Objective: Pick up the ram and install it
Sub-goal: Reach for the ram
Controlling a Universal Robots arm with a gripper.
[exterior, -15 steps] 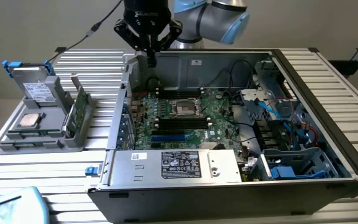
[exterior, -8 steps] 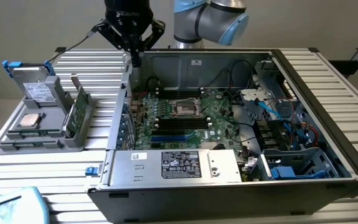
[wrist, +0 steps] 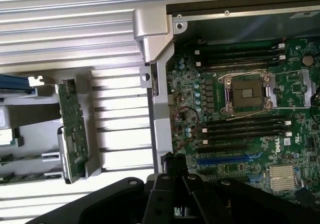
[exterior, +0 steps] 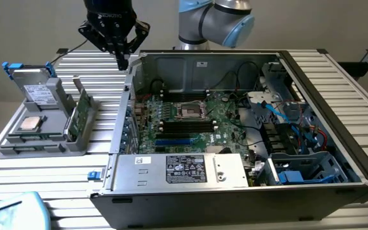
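The task is only beginning: the gripper (exterior: 122,65), fingers (exterior: 121,56) closed on nothing, is hovering over the computer case's (exterior: 235,203) far left corner, while the ram (exterior: 82,113) is standing untouched in its grey holder (exterior: 37,145) on the desk (exterior: 50,178) at the exterior view's left, and the motherboard slots (exterior: 184,126) are sitting empty.

In the exterior view the gripper (exterior: 122,61), jaws closed, hangs over the left wall (exterior: 128,100) of the open computer case, and that upright metal edge stands at its 6 o'clock. At 7 o'clock the ram (exterior: 78,117) stands on edge in the grey holder (exterior: 37,146), with open air above. A strip of bare table (exterior: 104,129) separates holder and wall. At 5 o'clock the motherboard (exterior: 190,120) lies uncovered, its black slots (exterior: 187,127) open from above. The power supply (exterior: 184,168) borders it at 6 o'clock and cables (exterior: 286,120) crowd it at 3 o'clock.
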